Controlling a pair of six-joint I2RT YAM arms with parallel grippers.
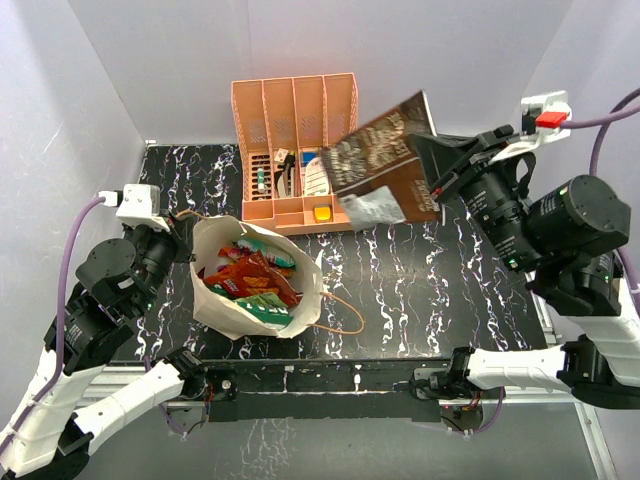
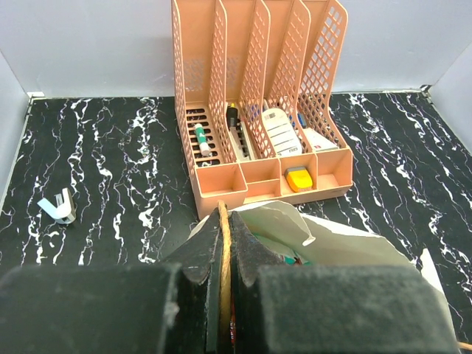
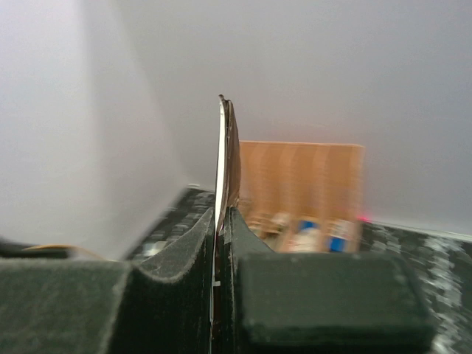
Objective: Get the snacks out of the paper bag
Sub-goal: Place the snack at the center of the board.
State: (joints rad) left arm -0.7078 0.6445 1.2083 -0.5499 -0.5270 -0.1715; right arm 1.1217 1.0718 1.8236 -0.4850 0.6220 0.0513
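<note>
At nine o'clock on the table (image 1: 450,290): the paper bag (image 1: 208,262) is sitting with its mouth gaping upward. The snacks (image 1: 250,280) are showing inside it, red and orange packets on top and a green one at the near edge.
Left gripper (image 2: 223,221): it is pinching the bag's thin cord handle (image 2: 223,247), jaws shut tight on it at the bag's nine o'clock rim. To my eye that is steadying the bag.
Right gripper (image 1: 437,185): it is clamping one edge of a dark brown foil packet (image 1: 385,165) and holding it up in the air at one o'clock, over the right end of the peach organizer (image 1: 295,105).
Packet in the air: it is sticking out flat from the jaws, clear of the bag and touching nothing else that I can see. Its silver end is pointing toward seven o'clock.
Packet handling: these packets are looking light, crinkly and slick. A puffed middle will likely slide or crush, so the flat crimped seam at an end is the place to pinch.
Bag handling: the white paper is looking soft and easy to drag or fold, so a hold on the handle is making sense to me.
Progress: one packet is out and not yet set down, with several lying in the bag.
</note>
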